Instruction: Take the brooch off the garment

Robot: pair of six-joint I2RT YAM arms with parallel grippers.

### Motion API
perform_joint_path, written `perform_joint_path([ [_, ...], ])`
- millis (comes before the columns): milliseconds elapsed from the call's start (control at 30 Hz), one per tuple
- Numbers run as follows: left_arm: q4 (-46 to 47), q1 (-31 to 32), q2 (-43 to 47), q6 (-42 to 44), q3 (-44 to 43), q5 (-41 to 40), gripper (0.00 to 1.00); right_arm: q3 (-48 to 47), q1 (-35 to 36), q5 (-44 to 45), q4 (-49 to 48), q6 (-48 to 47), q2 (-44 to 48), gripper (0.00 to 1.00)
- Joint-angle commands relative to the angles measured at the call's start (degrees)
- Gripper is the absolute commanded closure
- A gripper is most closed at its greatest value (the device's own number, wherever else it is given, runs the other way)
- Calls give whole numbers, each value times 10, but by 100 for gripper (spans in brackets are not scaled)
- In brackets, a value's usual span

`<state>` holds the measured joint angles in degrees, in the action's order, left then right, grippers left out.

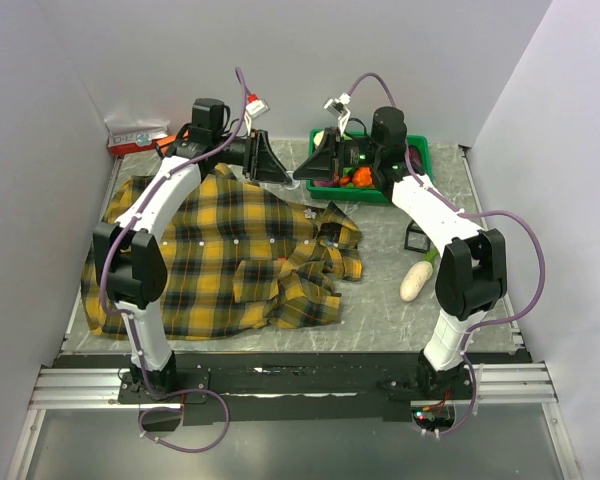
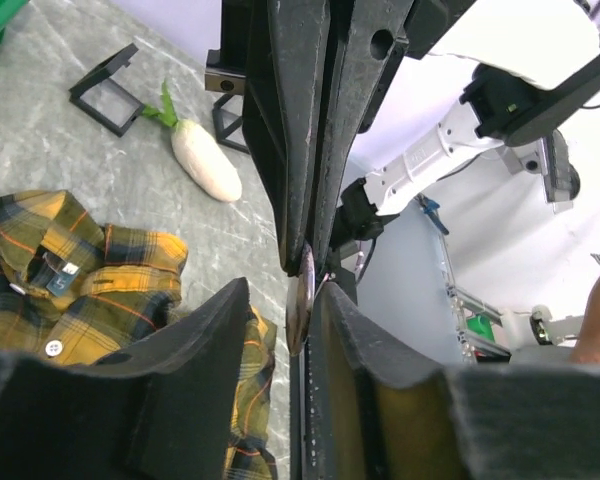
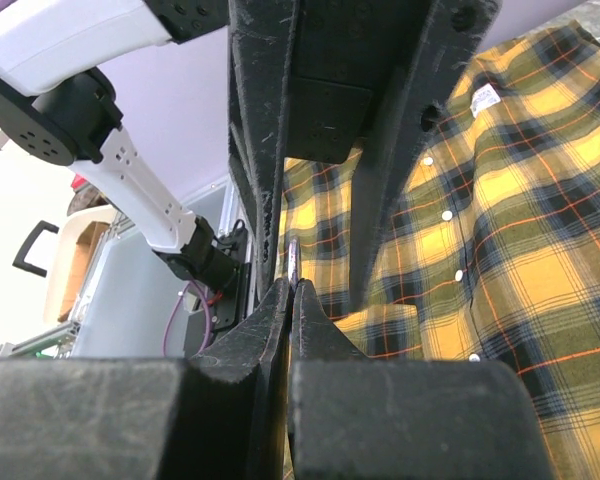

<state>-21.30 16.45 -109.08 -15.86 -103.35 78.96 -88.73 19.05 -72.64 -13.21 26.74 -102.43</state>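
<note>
The garment (image 1: 210, 260) is a yellow-and-black plaid shirt lying spread on the left half of the table. Both grippers meet in the air above its far right edge. My right gripper (image 3: 292, 288) is shut on the brooch (image 3: 293, 258), a thin pale silvery disc seen edge-on and lifted clear of the shirt (image 3: 520, 220). My left gripper (image 2: 283, 290) is open; its fingers straddle the brooch (image 2: 301, 300), which lies against its right finger. In the top view, the brooch shows between the left gripper (image 1: 277, 170) and the right gripper (image 1: 305, 168).
A green bin (image 1: 380, 190) with colourful items stands at the back, behind the right gripper. A white radish (image 1: 416, 280) and small black stands (image 1: 417, 237) lie right of the shirt. A red-and-white box (image 1: 138, 138) sits at the back left. Walls enclose three sides.
</note>
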Motion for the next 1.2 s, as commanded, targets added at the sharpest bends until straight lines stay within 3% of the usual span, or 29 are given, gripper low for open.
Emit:
perform_joint_path([
  [0,111,-5,3,-86,22,54,60,-20,6,-2,-12,-14,18,100],
  [367,100,-5,10,-78,27,30,67,-19,5,4,-14,-11,21,100],
  [667,-27,2,18,46,3,-58,70,-21,6,14,-27,5,24,100],
  [1167,-15,-3,34,33,10,-72,67,-21,9,15,-6,-11,29,100],
])
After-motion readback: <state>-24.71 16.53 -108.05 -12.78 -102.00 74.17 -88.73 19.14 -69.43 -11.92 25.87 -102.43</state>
